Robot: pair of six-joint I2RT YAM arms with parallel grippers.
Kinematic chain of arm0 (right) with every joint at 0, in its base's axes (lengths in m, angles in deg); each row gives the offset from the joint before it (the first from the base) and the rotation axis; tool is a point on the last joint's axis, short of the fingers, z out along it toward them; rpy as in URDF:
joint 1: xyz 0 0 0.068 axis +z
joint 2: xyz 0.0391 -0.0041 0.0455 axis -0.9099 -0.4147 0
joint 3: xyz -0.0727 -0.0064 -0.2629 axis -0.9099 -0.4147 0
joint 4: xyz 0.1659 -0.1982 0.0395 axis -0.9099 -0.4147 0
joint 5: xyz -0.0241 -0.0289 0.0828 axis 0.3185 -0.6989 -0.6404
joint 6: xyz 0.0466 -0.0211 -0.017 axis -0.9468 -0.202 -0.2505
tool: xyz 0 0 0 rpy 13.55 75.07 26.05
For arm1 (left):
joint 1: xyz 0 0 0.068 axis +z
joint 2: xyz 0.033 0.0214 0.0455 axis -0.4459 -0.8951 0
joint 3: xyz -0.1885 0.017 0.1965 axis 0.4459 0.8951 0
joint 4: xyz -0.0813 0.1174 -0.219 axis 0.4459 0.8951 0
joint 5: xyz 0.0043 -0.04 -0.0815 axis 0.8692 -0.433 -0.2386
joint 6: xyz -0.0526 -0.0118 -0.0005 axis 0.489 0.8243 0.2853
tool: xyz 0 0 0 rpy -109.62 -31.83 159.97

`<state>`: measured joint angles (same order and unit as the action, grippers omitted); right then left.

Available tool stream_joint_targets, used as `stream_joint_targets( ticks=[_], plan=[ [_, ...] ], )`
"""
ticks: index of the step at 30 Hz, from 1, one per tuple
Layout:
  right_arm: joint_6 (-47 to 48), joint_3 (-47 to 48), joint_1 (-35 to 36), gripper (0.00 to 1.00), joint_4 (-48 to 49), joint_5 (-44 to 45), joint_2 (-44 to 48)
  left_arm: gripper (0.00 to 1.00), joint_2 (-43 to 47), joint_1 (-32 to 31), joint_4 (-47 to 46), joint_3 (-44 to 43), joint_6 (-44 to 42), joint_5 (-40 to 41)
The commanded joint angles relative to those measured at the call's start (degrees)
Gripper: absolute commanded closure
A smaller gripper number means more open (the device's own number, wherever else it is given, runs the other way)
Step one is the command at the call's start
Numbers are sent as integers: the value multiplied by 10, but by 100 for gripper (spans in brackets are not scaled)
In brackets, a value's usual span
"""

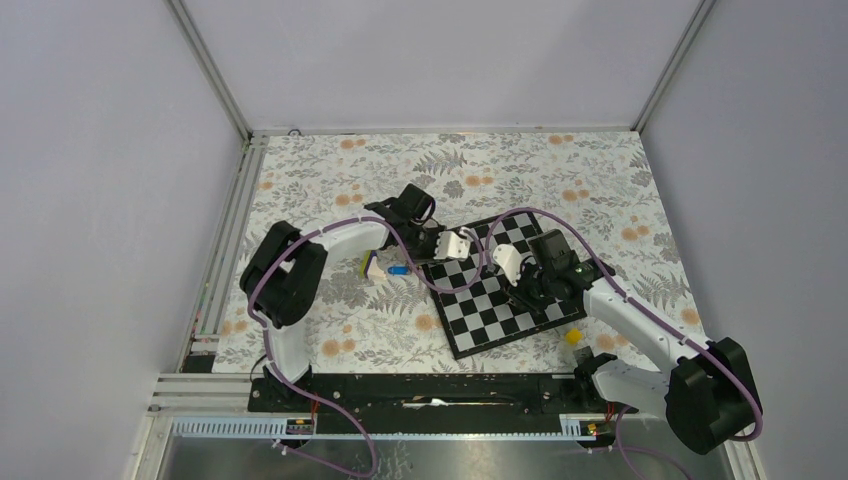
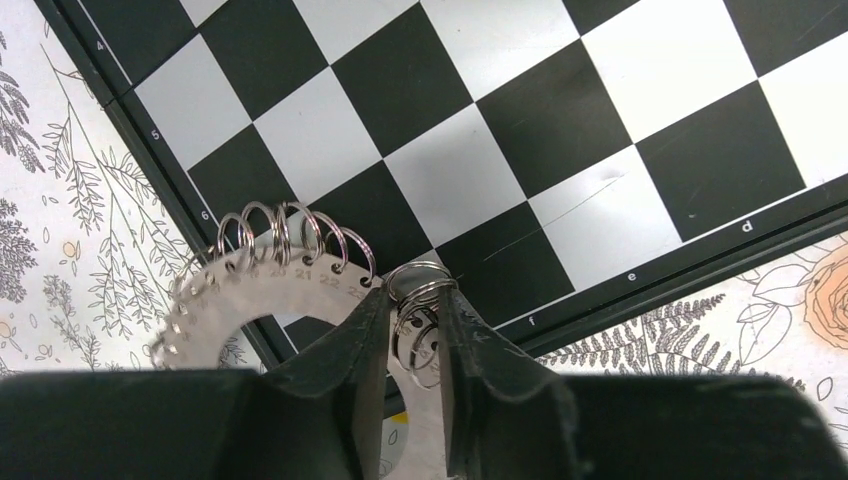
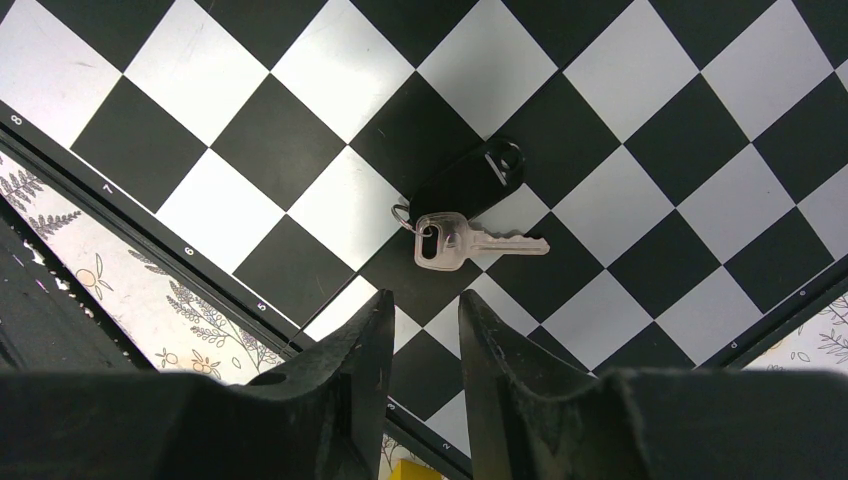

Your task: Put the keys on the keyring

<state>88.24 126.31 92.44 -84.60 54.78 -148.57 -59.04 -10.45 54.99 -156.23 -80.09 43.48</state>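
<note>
You are at the steadying step. Your left hand (image 2: 414,330) sets its fingers narrowly either side of a thin wire loop (image 2: 420,285) on the flat grey keyring (image 2: 290,290); whether it bites, I cannot tell. Your right hand (image 3: 425,350) stands apart, empty. The silvery key (image 3: 470,243) with its black fob (image 3: 465,185) lies just beyond its fingertips on the glossy chessboard (image 3: 620,80). Next, you probably need a precise pinch there.

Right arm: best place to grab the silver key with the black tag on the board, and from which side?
Probably the black tag, from straight above. It and the key lie flat on the chessboard, so nothing slips under them. The tag is the bulkier part; turn the right gripper so its fingers straddle the tag's narrow width. The key's blade looks too thin to pinch.
</note>
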Motion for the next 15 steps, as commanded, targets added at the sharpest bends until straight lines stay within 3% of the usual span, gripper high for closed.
stream_joint_targets(
  ticks=[1, 6, 15],
  plan=[
    [-7, -1, -3, 63, 2, -16, 4, 83, 7, -2, -3, 12, -11, 21],
    [-7, 7, -3, 63, 0, -20, -2, 94, 28, -2, 10, 4, 1, 15],
    [-1, 61, -3, 63, -8, -54, -16, 98, 65, 16, 75, -40, 37, -54]
  ],
)
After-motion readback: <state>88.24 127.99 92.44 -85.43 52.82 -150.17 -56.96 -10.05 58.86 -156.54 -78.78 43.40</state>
